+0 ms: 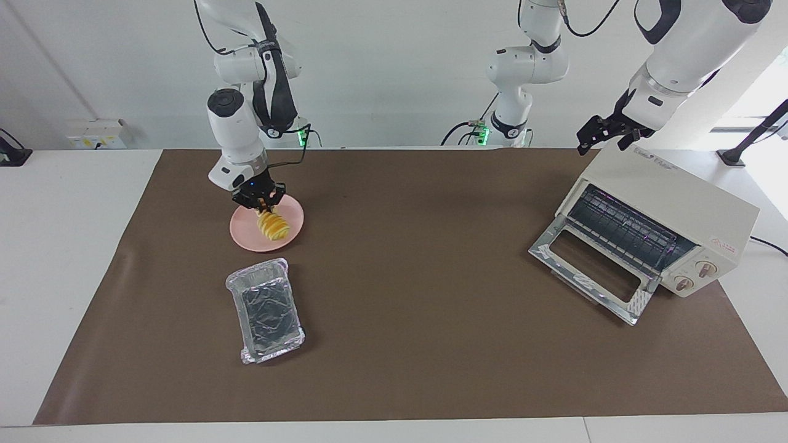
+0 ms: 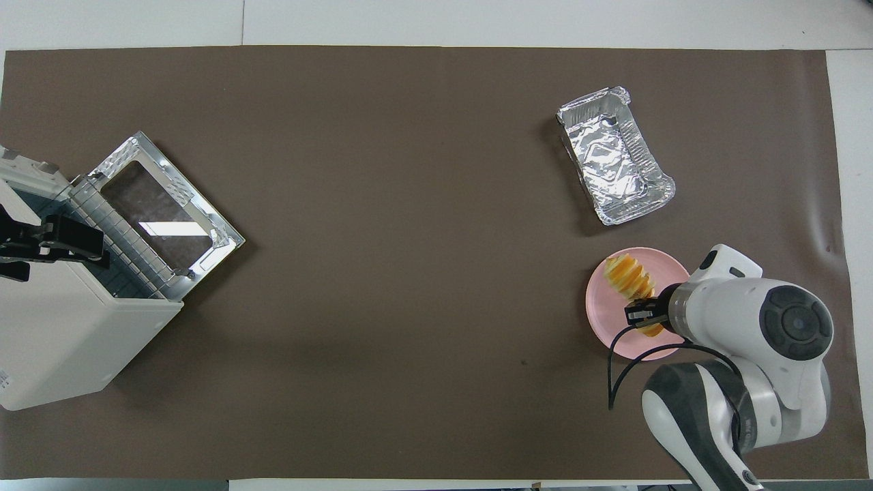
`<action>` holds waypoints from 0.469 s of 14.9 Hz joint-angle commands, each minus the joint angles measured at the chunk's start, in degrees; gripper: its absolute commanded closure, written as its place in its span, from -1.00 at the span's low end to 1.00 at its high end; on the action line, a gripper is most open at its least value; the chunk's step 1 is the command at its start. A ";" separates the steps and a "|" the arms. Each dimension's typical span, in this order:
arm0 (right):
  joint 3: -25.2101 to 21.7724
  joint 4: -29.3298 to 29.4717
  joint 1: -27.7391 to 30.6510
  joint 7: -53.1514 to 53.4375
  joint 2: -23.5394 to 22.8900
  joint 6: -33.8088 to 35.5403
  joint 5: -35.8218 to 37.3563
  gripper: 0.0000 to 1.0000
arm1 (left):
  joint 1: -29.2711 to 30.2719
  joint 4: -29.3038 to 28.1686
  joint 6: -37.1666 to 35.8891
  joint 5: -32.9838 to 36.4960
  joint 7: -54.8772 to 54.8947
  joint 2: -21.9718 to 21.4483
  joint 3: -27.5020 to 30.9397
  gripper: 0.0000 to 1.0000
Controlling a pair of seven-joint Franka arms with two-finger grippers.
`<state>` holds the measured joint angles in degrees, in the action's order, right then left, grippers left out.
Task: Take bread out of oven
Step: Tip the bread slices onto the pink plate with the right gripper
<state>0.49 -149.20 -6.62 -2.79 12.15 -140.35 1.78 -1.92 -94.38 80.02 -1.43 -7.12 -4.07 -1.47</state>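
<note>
Step in hand: setting down. The bread [image 1: 274,225] lies on the pink plate [image 1: 246,237] toward the right arm's end, near the robots' table edge. The right gripper [image 1: 261,203] appears clamped on the bread's end. Next: release, lift clear. The left gripper [image 1: 606,132] waits over the oven [image 1: 671,206], door open; fingers fully open.

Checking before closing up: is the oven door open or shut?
Open. The oven has its glass door dropped flat onto the mat, leaving its wire rack exposed.
</note>
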 commanded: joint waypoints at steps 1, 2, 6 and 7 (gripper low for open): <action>0.22 -2.67 -0.42 -0.46 0.86 -2.82 -0.81 1.00 | 0.77 0.43 -1.01 0.90 0.79 -0.06 -0.56 -1.00; 0.22 -2.67 -0.42 -0.37 0.86 -2.56 -0.81 1.00 | 0.77 0.43 -1.01 0.90 0.79 -0.06 -0.56 -1.00; 0.22 -2.06 -0.42 -0.37 0.86 -0.46 -0.81 -1.00 | 0.77 0.43 -1.01 0.90 0.79 -0.06 -0.56 -1.00; 0.30 -0.84 -0.42 -0.46 1.03 1.90 -0.81 -1.00 | 0.77 0.43 -1.01 0.90 0.79 -0.06 -0.56 -1.00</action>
<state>0.51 -151.08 -7.18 -2.79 12.14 -141.47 1.76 -1.92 -94.38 80.02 -1.43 -7.12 -4.07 -1.47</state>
